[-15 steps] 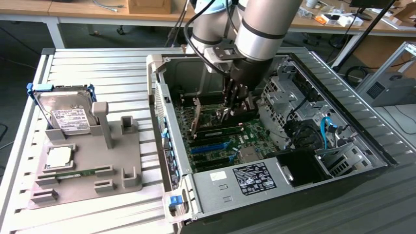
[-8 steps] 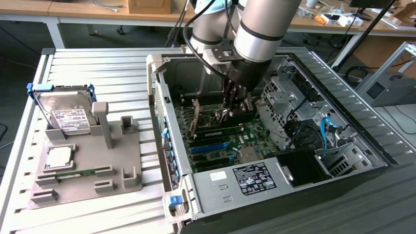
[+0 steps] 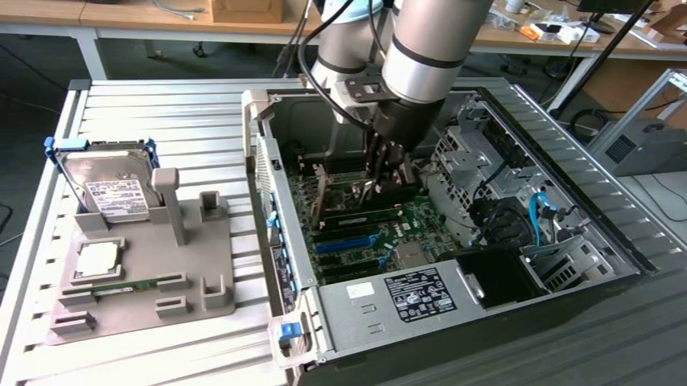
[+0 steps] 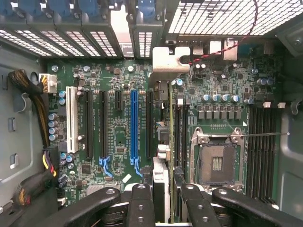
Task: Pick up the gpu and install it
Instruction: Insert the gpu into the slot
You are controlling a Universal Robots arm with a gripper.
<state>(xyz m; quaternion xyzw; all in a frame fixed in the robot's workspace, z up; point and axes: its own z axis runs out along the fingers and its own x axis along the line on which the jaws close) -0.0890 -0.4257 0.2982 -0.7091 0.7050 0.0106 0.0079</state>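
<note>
The gpu (image 4: 170, 124) is seen edge-on in the wrist view as a thin card standing upright over the green motherboard (image 4: 118, 142). Its silver end bracket (image 4: 170, 59) is held clear of the case's rear slot openings. My gripper (image 4: 166, 204) is shut on the card, one black finger (image 4: 142, 204) on each side of its near end. The card is held to the right of the black slot just beside the long blue slot (image 4: 133, 123). In the exterior view my gripper (image 3: 384, 178) reaches down inside the open computer case (image 3: 266, 169), low over the motherboard.
A grey fixture (image 3: 150, 301) at the exterior view's left carries a silver hard drive (image 3: 108, 191), a square chip (image 3: 96, 257) and a green RAM stick (image 3: 129, 285). Inside the case are the empty CPU socket (image 4: 216, 163), a power supply (image 3: 413, 293), drive cages and cable bundles (image 4: 28, 94).
</note>
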